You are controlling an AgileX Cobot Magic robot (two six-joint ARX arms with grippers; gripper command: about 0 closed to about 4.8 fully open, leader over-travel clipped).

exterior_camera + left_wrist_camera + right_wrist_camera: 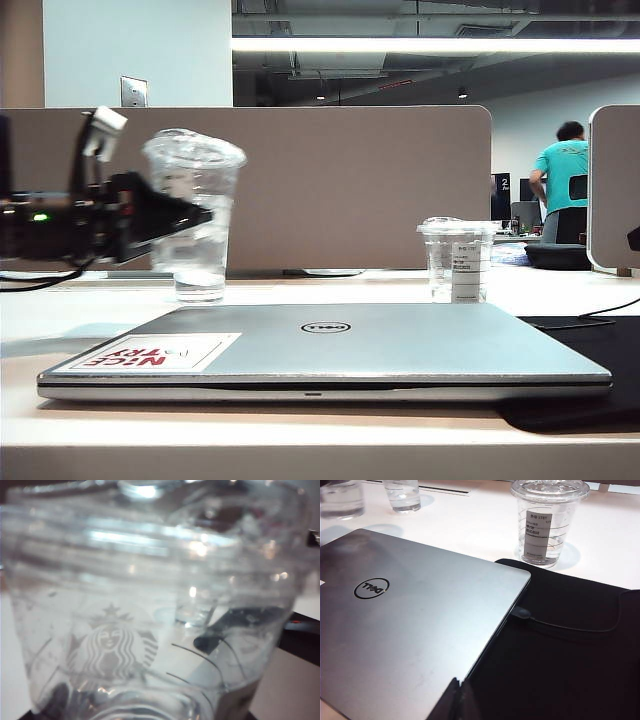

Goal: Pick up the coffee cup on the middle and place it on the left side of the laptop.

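The coffee cup (195, 160) is clear with a domed lid and a little clear liquid, and it stands beyond the laptop's far left corner. My left gripper (192, 216) comes in from the left and is open at it, with one black finger (160, 212) across its side. In the left wrist view the coffee cup (150, 605) fills the frame, showing a pale mermaid logo; the fingers are hidden. The silver Dell laptop (400, 345) lies closed at the front. My right gripper (457, 702) is shut and empty by the laptop's (420, 615) right edge.
A shorter lidded cup (458, 262) with a long white label (539, 530) stands behind the laptop's right side. Another clear cup (402, 494) stands further back. A black mat (560, 645) with a cable (570, 628) lies right of the laptop. A partition (350, 180) closes the back.
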